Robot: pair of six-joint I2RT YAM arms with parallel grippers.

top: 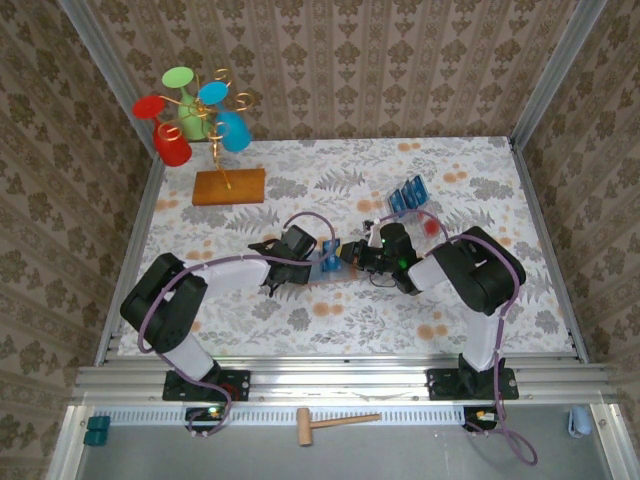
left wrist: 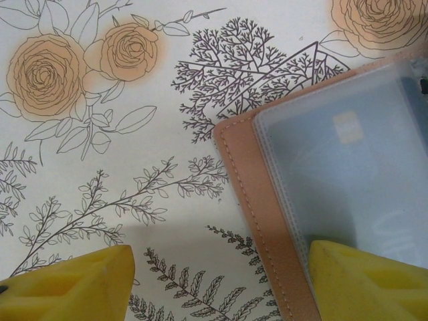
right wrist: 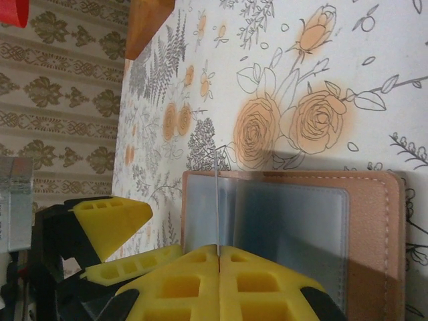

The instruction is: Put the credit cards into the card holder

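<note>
Pinches a credit card over the open card holder in right end effector; holds left end effector apart over its edge

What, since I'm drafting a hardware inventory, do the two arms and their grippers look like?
The left arm and right arm have chunky black joints, pale grey-white links and a purple cable looping alongside each. A small green light glows near the right wrist. The left gripper and right gripper carry bright yellow fingers with moulded rectangular recesses on black mounts.
</note>
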